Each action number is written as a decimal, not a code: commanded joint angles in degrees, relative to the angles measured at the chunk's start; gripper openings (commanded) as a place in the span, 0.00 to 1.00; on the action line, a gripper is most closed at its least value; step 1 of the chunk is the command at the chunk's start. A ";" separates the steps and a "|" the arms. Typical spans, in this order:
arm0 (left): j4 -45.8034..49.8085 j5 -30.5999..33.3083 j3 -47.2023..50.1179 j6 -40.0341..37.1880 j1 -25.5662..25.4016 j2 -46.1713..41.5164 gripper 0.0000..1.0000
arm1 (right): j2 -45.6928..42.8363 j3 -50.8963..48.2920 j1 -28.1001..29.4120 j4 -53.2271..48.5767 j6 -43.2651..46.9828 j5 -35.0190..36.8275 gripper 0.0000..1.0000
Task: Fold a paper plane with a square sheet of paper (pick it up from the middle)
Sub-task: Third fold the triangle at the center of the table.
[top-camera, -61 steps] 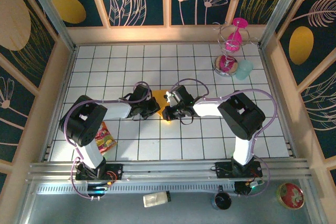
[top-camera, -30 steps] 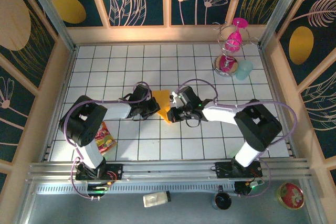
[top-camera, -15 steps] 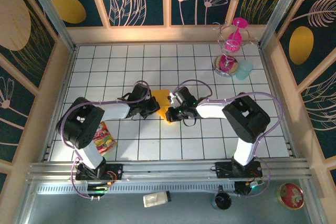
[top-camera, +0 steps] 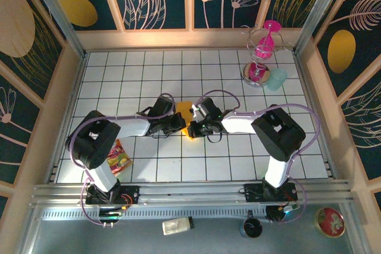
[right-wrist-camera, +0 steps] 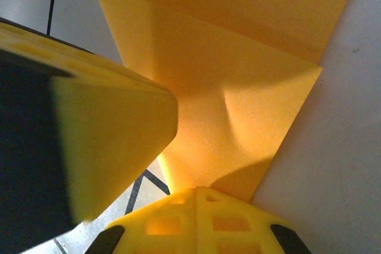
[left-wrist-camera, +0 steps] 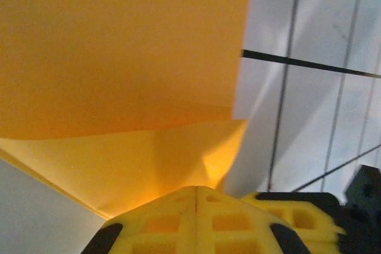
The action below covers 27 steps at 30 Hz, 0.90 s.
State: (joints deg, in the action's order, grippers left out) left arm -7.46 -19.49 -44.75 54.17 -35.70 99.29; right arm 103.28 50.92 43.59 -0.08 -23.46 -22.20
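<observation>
The square sheet of paper [top-camera: 184, 113] is orange-yellow and lies creased into a smaller folded shape at the middle of the tiled table. My left gripper [top-camera: 177, 122] comes at it from the left, my right gripper [top-camera: 193, 128] from the right, and their tips nearly meet. In the left wrist view the left gripper [left-wrist-camera: 196, 190] is shut, with a raised flap of the paper [left-wrist-camera: 119, 57] running into its tips. In the right wrist view the right gripper [right-wrist-camera: 196, 191] is shut on the paper's [right-wrist-camera: 238, 87] lifted near corner. The left gripper's fingers [right-wrist-camera: 89, 135] show beside it.
A red-yellow snack packet [top-camera: 118, 156] lies near the left arm's base. A pink hourglass on a wire stand [top-camera: 261, 52] and a pale cup [top-camera: 275, 78] stand at the far right. Wooden walls close the table [top-camera: 238, 159] in.
The left gripper has crept a little right toward the paper. The right arm's elbow swung out and came back. The paper's folded shape has shifted slightly between the two tips.
</observation>
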 commanded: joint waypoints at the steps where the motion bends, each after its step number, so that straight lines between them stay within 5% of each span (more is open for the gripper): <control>1: 1.18 -0.28 -0.72 -0.49 -0.16 2.28 0.05 | 3.09 -0.54 -0.09 -5.61 -0.89 3.75 0.00; 9: 7.02 7.90 -0.98 0.22 1.12 2.49 0.04 | 3.87 -1.26 0.00 -9.00 -1.14 7.20 0.00; 27: 8.39 9.95 -0.88 -8.06 14.44 2.45 0.05 | 4.74 -1.79 -0.08 -11.14 -2.11 10.25 0.00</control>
State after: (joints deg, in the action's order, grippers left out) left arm -2.98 -17.30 -46.85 48.58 -24.36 100.99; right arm 104.20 52.10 43.83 -0.19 -24.77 -18.96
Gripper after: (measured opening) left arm 0.050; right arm 0.048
